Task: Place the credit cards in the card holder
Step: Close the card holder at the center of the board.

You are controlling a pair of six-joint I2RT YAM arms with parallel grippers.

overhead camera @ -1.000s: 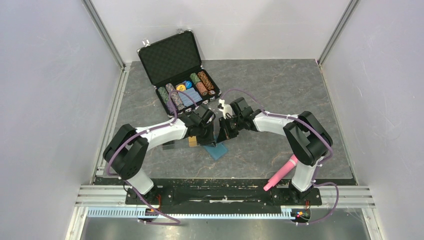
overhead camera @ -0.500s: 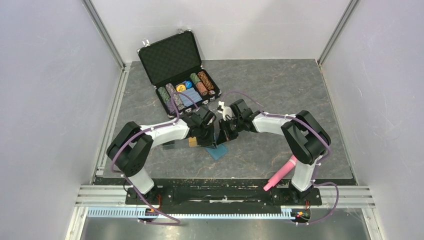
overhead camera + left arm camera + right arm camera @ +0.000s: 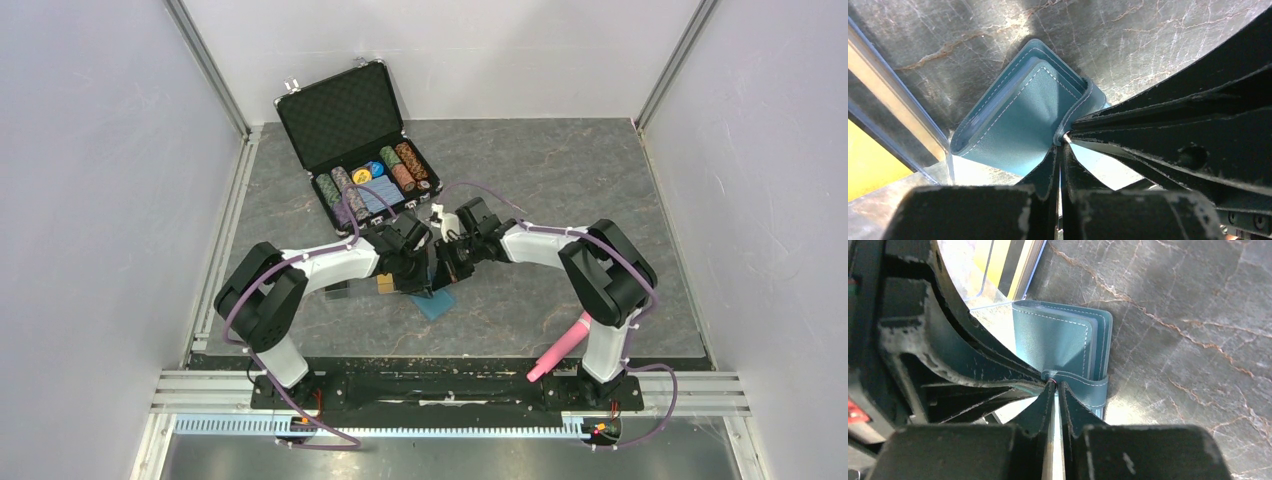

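The teal card holder (image 3: 436, 301) lies folded on the table between both arms. In the left wrist view the card holder (image 3: 1018, 115) has my left gripper (image 3: 1062, 142) shut on its strap edge. In the right wrist view my right gripper (image 3: 1054, 384) is shut on the card holder's (image 3: 1058, 337) snap strap (image 3: 1090, 387), tip to tip with the left gripper's fingers (image 3: 943, 355). Gold-orange and dark credit cards (image 3: 1000, 262) sit in a clear box just left of the holder; a gold card (image 3: 865, 172) also shows in the left wrist view. In the top view both grippers meet at the holder (image 3: 437, 272).
An open black chip briefcase (image 3: 365, 140) with rows of poker chips stands behind the grippers. A clear box with a gold card (image 3: 384, 284) and a dark box (image 3: 337, 291) lie left of the holder. A pink tool (image 3: 562, 347) lies on the table by the right arm's base.
The right wrist has edged slightly left toward the left gripper. The left arm's elbow shifted a little. The card holder stays in place, pinched by both grippers.
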